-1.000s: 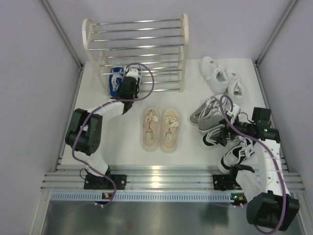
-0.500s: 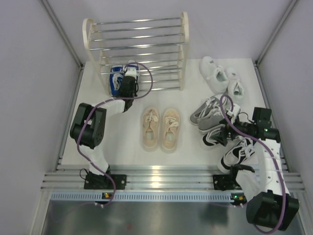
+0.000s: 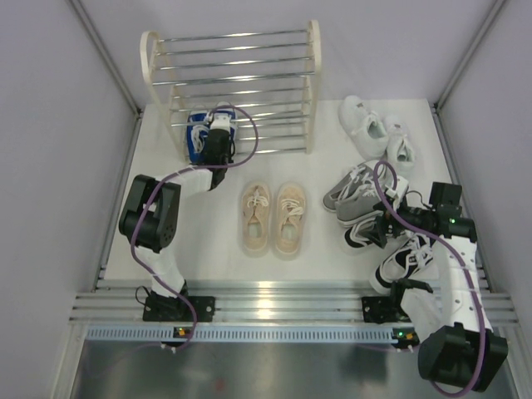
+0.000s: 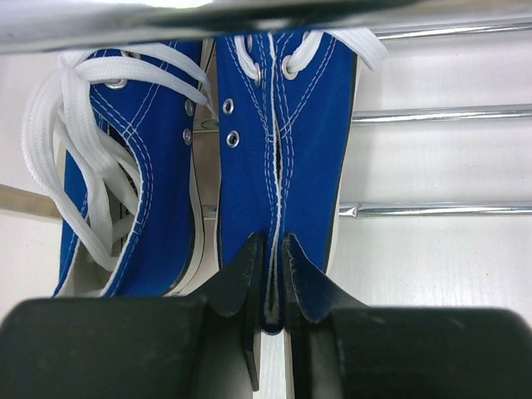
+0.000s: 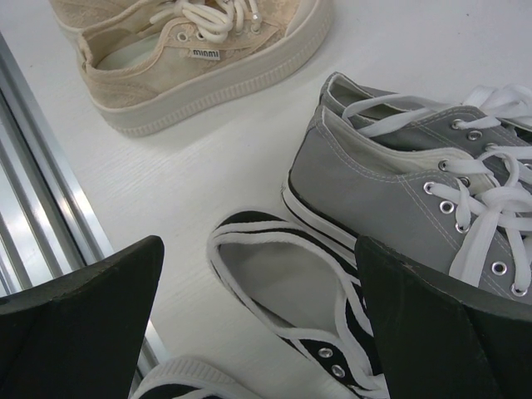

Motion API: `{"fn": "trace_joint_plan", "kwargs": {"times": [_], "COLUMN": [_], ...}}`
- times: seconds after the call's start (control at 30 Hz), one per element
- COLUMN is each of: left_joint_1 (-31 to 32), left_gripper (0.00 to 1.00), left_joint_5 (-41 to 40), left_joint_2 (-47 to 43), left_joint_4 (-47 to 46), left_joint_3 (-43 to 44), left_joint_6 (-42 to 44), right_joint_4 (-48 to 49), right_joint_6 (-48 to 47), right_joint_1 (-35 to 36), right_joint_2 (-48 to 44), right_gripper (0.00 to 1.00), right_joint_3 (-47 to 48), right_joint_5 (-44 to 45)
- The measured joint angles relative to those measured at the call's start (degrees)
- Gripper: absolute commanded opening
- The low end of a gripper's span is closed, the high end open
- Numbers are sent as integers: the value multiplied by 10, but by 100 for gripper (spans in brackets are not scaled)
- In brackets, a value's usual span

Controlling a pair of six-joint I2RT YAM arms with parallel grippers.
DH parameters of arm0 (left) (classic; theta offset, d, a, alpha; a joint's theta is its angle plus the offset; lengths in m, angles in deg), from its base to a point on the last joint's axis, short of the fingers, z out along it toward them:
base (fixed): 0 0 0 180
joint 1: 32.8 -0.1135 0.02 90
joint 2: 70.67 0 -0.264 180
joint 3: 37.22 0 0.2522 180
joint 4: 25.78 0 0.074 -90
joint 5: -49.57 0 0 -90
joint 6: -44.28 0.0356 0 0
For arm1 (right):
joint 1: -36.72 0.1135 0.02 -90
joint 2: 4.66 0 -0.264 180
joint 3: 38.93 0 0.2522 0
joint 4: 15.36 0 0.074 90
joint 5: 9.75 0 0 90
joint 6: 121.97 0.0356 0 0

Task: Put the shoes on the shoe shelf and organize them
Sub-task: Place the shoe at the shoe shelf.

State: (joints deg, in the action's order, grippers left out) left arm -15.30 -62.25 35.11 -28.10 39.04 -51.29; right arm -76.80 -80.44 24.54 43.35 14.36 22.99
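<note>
Right now, the left gripper (image 4: 268, 249) pinches the heel of a blue shoe (image 4: 283, 150) lying low in the shelf (image 3: 312, 83). The right gripper (image 5: 258, 249) hangs spread above a black-and-white shoe (image 5: 278, 287) beside the grey pair (image 5: 374, 183).

The white table (image 3: 332, 249) carries the shoe shelf (image 3: 231, 58) at the upper centre of the overhead view, with the blue pair (image 3: 198, 133) tucked in at its lower left corner; whether it rests on the table or on the lowest rods cannot be told. The beige pair (image 3: 273, 218) lies side by side in the middle of the frame, toes pointing up. On the right, the white pair (image 3: 376, 129) lies uppermost, the grey pair (image 3: 353, 193) just below it, and the black-and-white pair (image 3: 366, 235) lowest, one shoe touching the grey pair.
</note>
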Motion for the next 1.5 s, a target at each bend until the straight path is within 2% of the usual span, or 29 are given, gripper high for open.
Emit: {"fn": "trace_joint_plan", "kwargs": {"times": [0.73, 1.5], "left_joint_1": [0, -1], "left_gripper": [0, 0], "left_joint_5": [-61, -61], "left_joint_2": [0, -9], "left_joint_4": [-7, -23], "left_joint_3": [-11, -22], "left_joint_6": [-63, -61], "right_joint_4": [0, -1], "right_joint_6": [-5, -6], "right_joint_1": [-3, -4], "right_joint_2": [0, 0], "right_gripper": [99, 99], "right_joint_3": [0, 0], "right_joint_5": [-5, -9]}}
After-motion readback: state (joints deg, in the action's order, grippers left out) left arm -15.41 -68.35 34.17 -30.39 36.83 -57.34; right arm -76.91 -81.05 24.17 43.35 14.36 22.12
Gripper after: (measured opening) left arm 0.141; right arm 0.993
